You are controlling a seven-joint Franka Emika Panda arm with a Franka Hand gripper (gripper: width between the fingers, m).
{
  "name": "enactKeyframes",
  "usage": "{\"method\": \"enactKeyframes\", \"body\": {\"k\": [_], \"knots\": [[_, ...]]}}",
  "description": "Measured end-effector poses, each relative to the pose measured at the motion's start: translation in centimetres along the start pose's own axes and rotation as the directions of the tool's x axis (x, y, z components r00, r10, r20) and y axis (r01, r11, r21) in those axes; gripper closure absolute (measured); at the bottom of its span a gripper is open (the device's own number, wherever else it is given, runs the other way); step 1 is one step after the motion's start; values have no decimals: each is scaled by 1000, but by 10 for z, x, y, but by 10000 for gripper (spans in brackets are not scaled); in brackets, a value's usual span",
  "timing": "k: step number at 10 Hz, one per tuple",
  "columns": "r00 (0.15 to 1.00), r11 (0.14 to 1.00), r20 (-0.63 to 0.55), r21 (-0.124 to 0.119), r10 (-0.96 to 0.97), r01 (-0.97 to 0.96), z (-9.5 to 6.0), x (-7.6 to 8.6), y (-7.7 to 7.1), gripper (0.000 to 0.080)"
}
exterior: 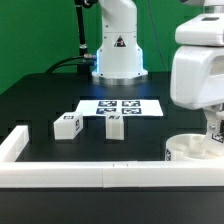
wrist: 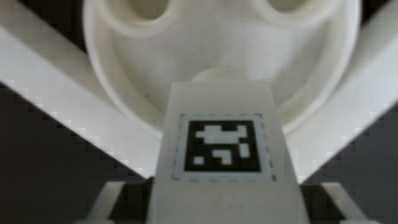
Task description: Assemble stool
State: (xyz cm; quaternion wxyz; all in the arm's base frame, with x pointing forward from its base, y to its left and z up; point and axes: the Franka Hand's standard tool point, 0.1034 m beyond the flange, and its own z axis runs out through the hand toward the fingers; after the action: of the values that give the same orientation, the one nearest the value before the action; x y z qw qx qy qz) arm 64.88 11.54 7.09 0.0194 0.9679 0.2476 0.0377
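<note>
The round white seat (exterior: 190,150) lies at the exterior view's right, inside the corner of the border rail. My gripper (exterior: 212,132) hangs right over it. In the wrist view a white leg (wrist: 222,140) with a black-and-white tag stands between my fingers (wrist: 114,203), and my gripper (wrist: 221,200) is shut on it. The leg's far end sits over the seat (wrist: 196,50), close to its oval recesses; whether they touch I cannot tell. Two more legs (exterior: 67,125) (exterior: 115,124) lie loose on the black table towards the exterior view's left.
The white border rail (exterior: 80,172) runs along the front edge and up both sides. The marker board (exterior: 120,106) lies flat behind the loose legs. The arm's white base (exterior: 118,50) stands at the back before a green backdrop.
</note>
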Motion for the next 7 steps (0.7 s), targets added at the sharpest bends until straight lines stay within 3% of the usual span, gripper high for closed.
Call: {"method": "enactKeyframes", "body": {"k": [2,4,7], "knots": [[947,947,-6,20,322,-321,2,-1,-1,462],[826,825,17,41,563,-563,3,-4,1,462],[735,734,26,45,678,-678,3,-5,3,462]]}}
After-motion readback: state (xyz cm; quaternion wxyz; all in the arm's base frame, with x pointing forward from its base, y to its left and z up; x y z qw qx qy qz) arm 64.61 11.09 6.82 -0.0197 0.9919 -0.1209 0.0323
